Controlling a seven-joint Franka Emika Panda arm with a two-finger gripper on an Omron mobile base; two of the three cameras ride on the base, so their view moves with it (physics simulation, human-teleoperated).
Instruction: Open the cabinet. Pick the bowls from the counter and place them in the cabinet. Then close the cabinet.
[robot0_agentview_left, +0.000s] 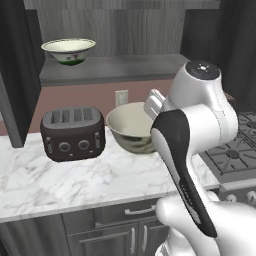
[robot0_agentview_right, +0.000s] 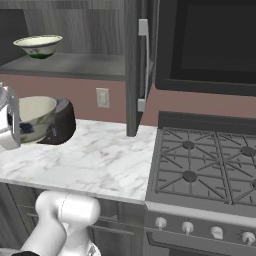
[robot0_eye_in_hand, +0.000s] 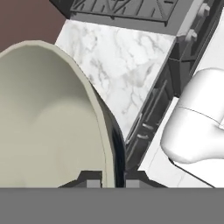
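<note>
The cabinet (robot0_agentview_left: 115, 67) stands open, with its right door (robot0_agentview_right: 134, 65) swung out edge-on toward me. The smaller whitish bowl (robot0_agentview_left: 68, 51) (robot0_agentview_right: 38, 46) with a green mark sits on the cabinet shelf at the left. The larger beige-grey bowl (robot0_agentview_left: 127, 127) (robot0_agentview_right: 35, 117) is over the marble counter (robot0_agentview_left: 75, 180) just right of the toaster. My gripper (robot0_eye_in_hand: 114, 181) is shut on this bowl's right rim, the wall of the bowl (robot0_eye_in_hand: 48, 113) pinched between the two fingertips. I cannot tell whether the bowl still touches the counter.
A dark toaster (robot0_agentview_left: 72, 132) stands on the counter left of the larger bowl. The gas stove (robot0_agentview_right: 200, 160) lies to the right, under a dark microwave (robot0_agentview_right: 210, 40). A wall outlet (robot0_agentview_right: 102, 97) sits behind the counter. Low cabinets (robot0_agentview_left: 125, 235) run below.
</note>
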